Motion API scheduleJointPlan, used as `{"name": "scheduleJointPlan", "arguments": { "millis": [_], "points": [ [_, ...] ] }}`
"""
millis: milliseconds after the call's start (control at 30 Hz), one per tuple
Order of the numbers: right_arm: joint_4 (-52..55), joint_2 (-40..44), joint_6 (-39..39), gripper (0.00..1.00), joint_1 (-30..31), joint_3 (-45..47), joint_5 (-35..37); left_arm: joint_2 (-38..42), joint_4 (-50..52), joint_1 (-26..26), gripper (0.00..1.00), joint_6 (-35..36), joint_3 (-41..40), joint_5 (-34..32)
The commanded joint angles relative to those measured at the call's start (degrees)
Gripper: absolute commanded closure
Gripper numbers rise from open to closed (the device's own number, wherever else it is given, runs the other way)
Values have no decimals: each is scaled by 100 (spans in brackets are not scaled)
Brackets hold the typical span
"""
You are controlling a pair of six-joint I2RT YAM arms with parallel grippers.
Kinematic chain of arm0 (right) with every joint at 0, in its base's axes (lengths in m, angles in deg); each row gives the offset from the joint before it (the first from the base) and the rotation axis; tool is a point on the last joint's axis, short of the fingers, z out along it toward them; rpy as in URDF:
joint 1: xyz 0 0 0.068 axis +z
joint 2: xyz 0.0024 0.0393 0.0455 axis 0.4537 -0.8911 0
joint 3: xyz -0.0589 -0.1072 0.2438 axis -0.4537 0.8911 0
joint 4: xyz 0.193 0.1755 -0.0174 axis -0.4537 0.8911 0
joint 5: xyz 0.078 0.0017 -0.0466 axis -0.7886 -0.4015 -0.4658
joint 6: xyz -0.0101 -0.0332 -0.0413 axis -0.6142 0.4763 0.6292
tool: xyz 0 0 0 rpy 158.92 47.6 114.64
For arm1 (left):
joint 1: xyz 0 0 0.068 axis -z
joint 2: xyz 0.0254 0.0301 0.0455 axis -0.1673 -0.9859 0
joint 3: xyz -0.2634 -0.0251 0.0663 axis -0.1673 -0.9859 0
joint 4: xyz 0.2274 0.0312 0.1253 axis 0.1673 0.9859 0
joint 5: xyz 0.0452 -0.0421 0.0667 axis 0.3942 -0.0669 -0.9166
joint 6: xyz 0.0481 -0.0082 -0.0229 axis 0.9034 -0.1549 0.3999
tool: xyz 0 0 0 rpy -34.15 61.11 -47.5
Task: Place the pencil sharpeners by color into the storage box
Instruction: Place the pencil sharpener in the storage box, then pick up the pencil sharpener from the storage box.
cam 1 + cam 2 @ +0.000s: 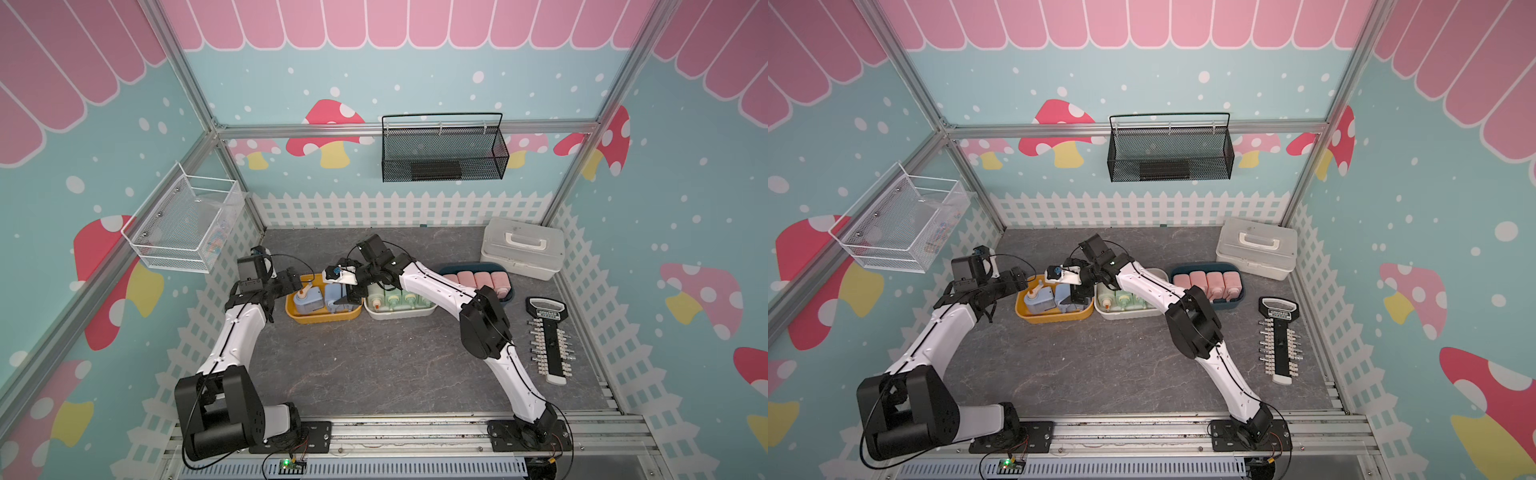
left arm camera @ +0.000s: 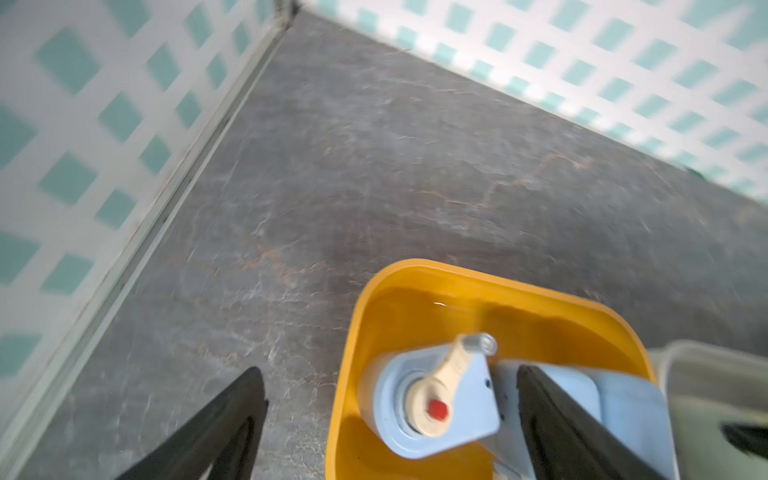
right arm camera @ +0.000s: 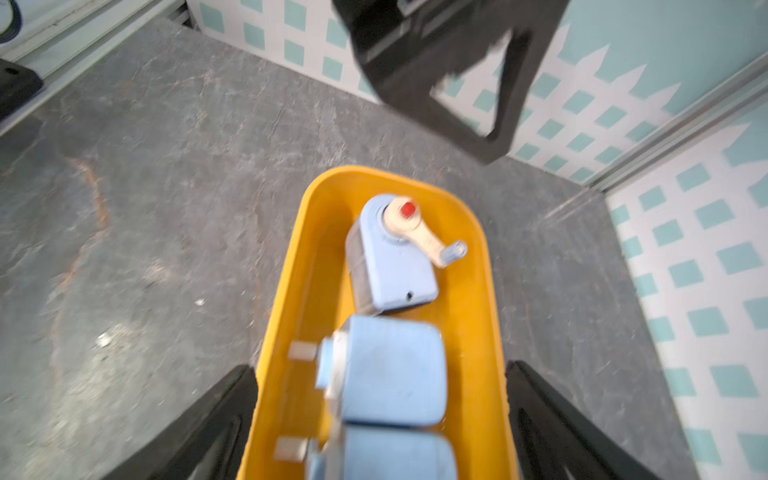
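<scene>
Both pincers hang spread, empty, over the yellow tray (image 1: pixel 320 319) of blue pencil sharpeners (image 1: pixel 309 301) — left pincer (image 2: pixel 390 373) at its left end, right pincer (image 3: pixel 381 368) astride it. Rightward: green sharpeners (image 1: pixel 397 297) in a white tray (image 1: pixel 399 314), pink sharpeners (image 1: pixel 478 278) in a dark-blue tray (image 1: pixel 1227 307).

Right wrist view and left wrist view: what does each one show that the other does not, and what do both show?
Only the right wrist view: the whole left end of the yellow tray. Only the left wrist view: the white tray's rim beside the yellow tray. Both: the yellow tray, the blue sharpener with the cream crank, the grey table and the fence wall.
</scene>
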Motion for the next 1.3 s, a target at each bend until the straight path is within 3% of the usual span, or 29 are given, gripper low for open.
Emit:
{"name": "scheduleJointPlan", "arguments": {
  "millis": [0,100,233,300,433,800,967,1267],
  "points": [
    [-266,896,-63,6,-25,936,438,197,-296,-24,7,2076,-544,1150],
    [-297,1386,-130,5,-46,1569,658,410,-412,-128,6,3050,-907,1243],
    [-362,1979,-96,5,-68,2183,865,574,-649,-332,7,3987,-1071,1922],
    [-406,2151,-37,5,-101,2425,960,522,209,-381,9,4903,-764,2466],
    [-414,2567,56,5,-169,2665,1126,133,1543,-592,14,5806,-71,2541],
    [-342,2497,217,4,-330,2621,1568,-727,2841,-675,16,6882,1034,2486],
    [-324,2389,151,4,-349,2588,1711,-1247,2877,-696,17,6933,1104,2164],
    [-124,2052,344,4,-448,2308,1669,-2156,2876,-861,22,7029,1472,2171]
  ]
}}
